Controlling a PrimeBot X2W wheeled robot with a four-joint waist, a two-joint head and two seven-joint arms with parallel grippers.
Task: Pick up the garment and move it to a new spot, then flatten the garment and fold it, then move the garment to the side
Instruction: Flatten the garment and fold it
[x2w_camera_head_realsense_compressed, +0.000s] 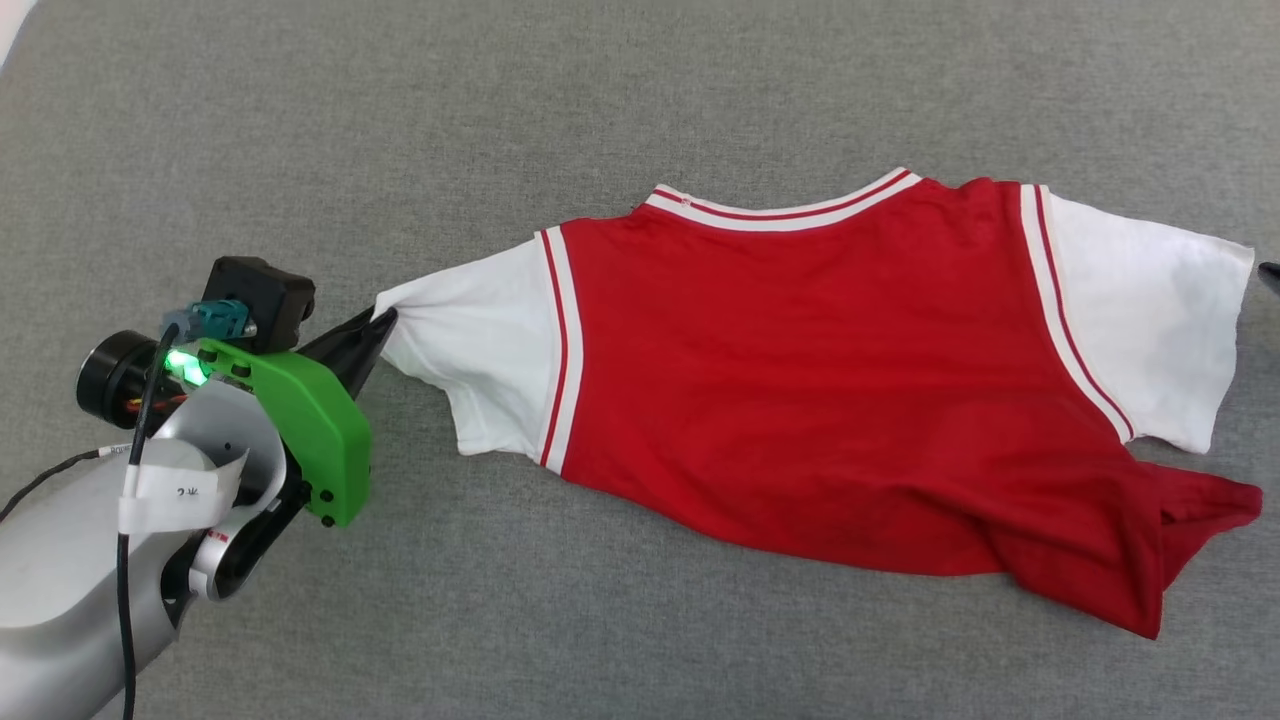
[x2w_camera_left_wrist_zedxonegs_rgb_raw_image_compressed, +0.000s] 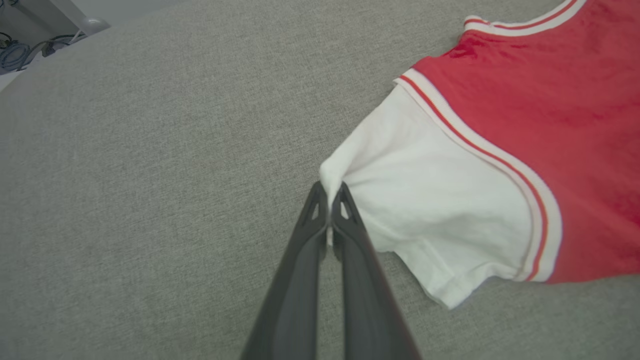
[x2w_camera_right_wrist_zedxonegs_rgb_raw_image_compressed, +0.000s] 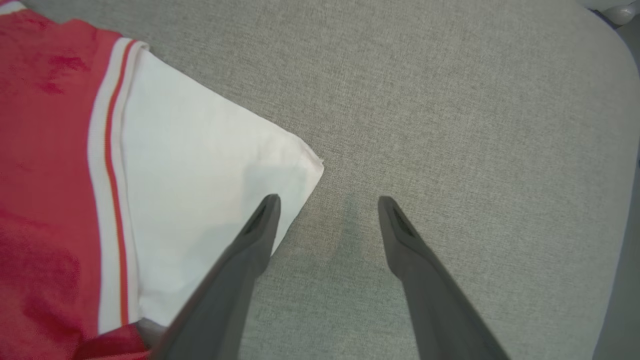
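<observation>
Here we go: the red T-shirt (x2w_camera_head_realsense_compressed: 800, 380) lies spread across the grey cloth-covered worktop (x2w_camera_head_realsense_compressed: 300, 120), collar (x2w_camera_head_realsense_compressed: 790, 212) away from the robot, mostly flat but not tidy. The left gripper (x2w_camera_head_realsense_compressed: 385, 318) has its two dark fingers pressed together on the outer corner of the white left-hand sleeve (x2w_camera_head_realsense_compressed: 470, 350). A little nub of cloth pokes up between the tips, and that sleeve is drawn out to a point. On the other side the right gripper (x2w_camera_right_wrist_zedxonegs_rgb_raw_image_compressed: 327, 200) is spread wide at the corner of the white right-hand sleeve (x2w_camera_right_wrist_zedxonegs_rgb_raw_image_compressed: 200, 165), with one finger above the cloth and the other above bare worktop. Whether it touches anything I can't tell, and nothing is pinched there yet.

This looks to me like the flattening stage. To do it well, I'd say the right gripper wants to come down astride that sleeve corner and close on one small bite of cloth, matching the left. Then both should draw apart evenly, low over the worktop, just enough to take out the slack. The trouble spot is the hem (x2w_camera_head_realsense_compressed: 1150, 560) on the robot's right, bunched and folded over itself; a sideways stretch alone may not smooth it, so it probably needs its own tug
</observation>
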